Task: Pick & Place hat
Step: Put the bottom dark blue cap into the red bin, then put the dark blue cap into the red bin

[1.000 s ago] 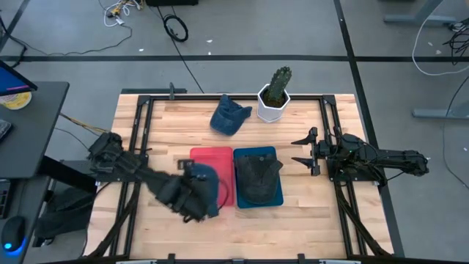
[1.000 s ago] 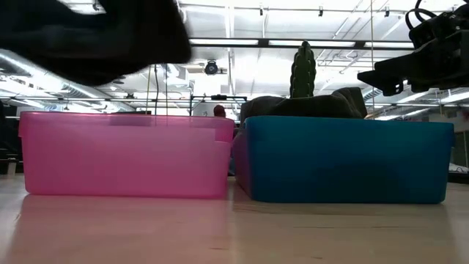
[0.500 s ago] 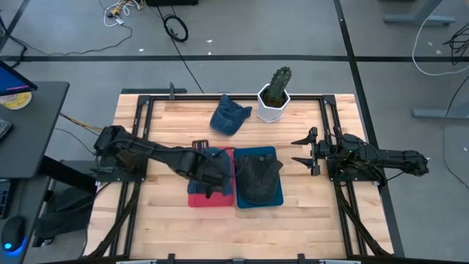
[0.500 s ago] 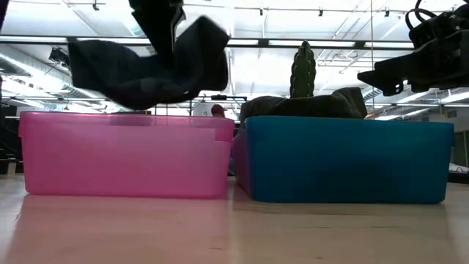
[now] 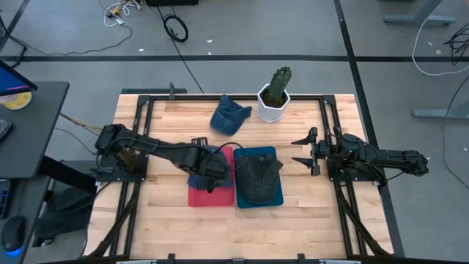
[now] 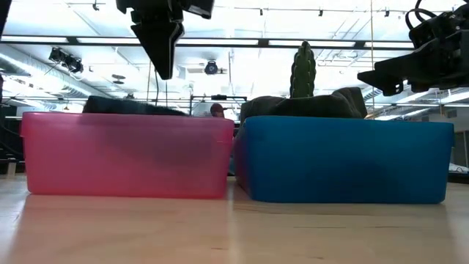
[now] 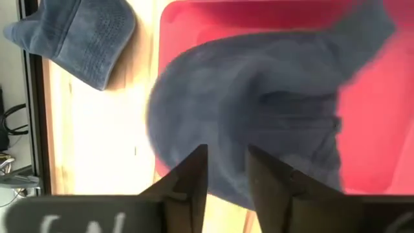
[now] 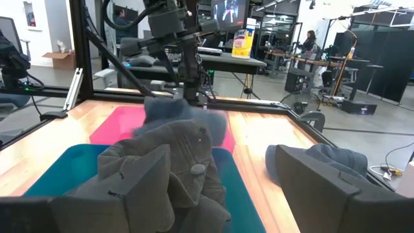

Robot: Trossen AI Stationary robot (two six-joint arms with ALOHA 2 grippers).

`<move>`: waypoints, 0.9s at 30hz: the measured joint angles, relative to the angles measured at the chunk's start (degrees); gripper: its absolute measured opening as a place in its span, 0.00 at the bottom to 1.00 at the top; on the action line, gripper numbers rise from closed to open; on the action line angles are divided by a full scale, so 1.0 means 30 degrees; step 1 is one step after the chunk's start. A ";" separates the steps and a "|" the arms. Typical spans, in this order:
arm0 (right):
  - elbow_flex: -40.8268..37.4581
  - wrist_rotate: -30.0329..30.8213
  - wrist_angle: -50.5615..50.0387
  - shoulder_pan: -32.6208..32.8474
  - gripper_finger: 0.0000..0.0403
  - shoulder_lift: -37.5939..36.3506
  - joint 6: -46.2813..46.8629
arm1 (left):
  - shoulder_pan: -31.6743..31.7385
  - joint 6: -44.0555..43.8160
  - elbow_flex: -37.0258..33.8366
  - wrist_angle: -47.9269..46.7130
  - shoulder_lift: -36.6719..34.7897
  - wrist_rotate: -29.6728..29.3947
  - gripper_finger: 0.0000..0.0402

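Note:
A dark blue hat (image 7: pixel 259 116) lies inside the pink bin (image 5: pixel 196 201); its top shows above the bin's rim (image 6: pixel 124 107). My left gripper (image 6: pixel 165 66) stands open a little above that hat, fingers pointing down, nothing between them (image 7: pixel 226 165). A dark grey hat (image 5: pixel 256 176) fills the blue bin (image 5: pixel 277 199) beside it. Another blue hat (image 5: pixel 229 116) lies on the table toward the far edge. My right gripper (image 5: pixel 297 149) waits open at the table's right side, level, pointing toward the bins.
A cactus in a white pot (image 5: pixel 275 95) stands at the far edge, right of the loose blue hat. The two bins stand side by side in the middle of the table. Bare wood lies in front of them (image 5: pixel 242 231) and at the left.
My left gripper has carried the dark blue hat from the near-left of the pink bin toward the far edge and right, over the bin, and has let go. The hat has fallen from below the fingers into the pink bin.

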 joint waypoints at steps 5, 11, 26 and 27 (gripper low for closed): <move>0.0000 -0.0007 0.0007 0.0000 0.70 0.0005 0.0007 | 0.0000 0.0661 0.0000 0.0004 0.0000 -0.0006 0.35; 0.0000 -0.0002 0.0007 0.0003 0.70 0.0001 0.0007 | 0.0565 0.2365 0.0000 0.0401 0.0000 -0.0042 0.38; 0.0000 -0.0001 0.0007 0.0007 0.70 0.0005 0.0007 | 0.7066 1.2648 0.0000 0.5887 0.0000 0.3547 0.39; 0.0000 0.0000 0.0007 0.0007 0.70 0.0001 0.0006 | 0.7568 1.3229 0.0000 0.6202 0.0000 0.3901 0.39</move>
